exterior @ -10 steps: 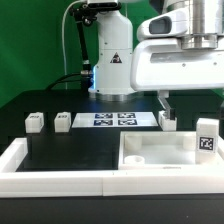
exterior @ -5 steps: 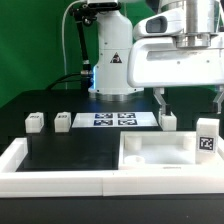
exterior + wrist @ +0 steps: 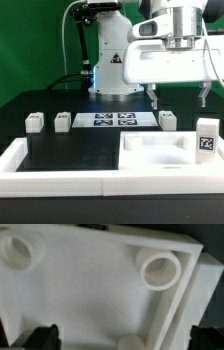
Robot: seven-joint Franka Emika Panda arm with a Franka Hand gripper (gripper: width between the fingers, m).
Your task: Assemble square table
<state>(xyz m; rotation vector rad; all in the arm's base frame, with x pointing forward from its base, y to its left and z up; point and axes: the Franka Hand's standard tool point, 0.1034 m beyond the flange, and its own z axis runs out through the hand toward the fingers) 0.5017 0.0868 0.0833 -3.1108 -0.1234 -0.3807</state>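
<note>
The square table's white slab point(image 3: 160, 150) lies at the front of the exterior view's right, and it fills the wrist view point(image 3: 90, 291) with two round corner holes showing. My gripper point(image 3: 179, 98) hangs open above its far edge, holding nothing; in the wrist view its dark fingertips point(image 3: 42, 336) straddle the slab and the gripper point(image 3: 126, 339) is empty. Two small white leg blocks point(image 3: 35, 121) point(image 3: 63, 120) stand at the left. A third leg block point(image 3: 168, 119) sits just behind the slab. A tagged block point(image 3: 207, 136) stands at the slab's right end.
The marker board point(image 3: 113, 119) lies flat between the leg blocks, in front of the robot's base point(image 3: 110, 70). A long white rim point(image 3: 50, 172) borders the black work surface along the front and left.
The gripper has moved away from just above the third leg block and drifted slightly to the exterior view's left. Both fingers now show, still open. No part has moved.
</note>
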